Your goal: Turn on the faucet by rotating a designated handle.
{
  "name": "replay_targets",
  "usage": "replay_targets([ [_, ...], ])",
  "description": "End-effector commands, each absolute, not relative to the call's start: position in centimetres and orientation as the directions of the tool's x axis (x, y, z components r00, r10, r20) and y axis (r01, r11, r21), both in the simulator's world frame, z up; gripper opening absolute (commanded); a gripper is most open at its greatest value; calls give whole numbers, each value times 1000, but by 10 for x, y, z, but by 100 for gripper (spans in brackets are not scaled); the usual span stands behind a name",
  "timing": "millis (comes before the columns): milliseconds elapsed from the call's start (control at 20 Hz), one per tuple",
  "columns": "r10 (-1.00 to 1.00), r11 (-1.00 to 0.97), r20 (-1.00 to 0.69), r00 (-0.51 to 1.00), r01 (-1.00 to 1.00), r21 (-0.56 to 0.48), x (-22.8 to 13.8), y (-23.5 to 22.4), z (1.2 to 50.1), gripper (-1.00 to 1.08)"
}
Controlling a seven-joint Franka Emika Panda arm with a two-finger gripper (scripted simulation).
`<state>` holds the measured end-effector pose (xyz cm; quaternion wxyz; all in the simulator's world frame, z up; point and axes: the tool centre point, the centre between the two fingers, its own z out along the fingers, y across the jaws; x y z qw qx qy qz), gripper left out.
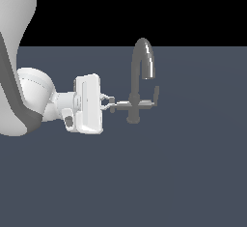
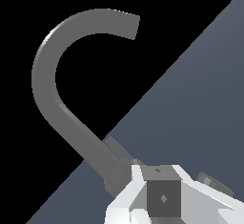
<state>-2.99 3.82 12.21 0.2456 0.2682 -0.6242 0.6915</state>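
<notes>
We see the white Panda arm entering from the exterior view's left, reaching level across the flat slate-grey floor toward the faucet. The dark grey gooseneck faucet stands upright near the middle of the scene, its arched spout curling over toward the exterior view's right. At its base a crossbar runs left and right; the twin lever turns up on the right. The handle points left, toward the arm. The gripper sits at that handle's end, fingers narrowly set about it; we cannot tell whether they actually clamp it. In the wrist view the spout looms close above the gripper.
</notes>
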Motion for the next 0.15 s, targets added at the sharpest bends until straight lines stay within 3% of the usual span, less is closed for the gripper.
replay_targets([
  [0,-1,-101,708,-706,-704,-703,-46,36,87,-100],
  [100,0,-101,710,-705,-706,-701,-49,36,81,-100],
])
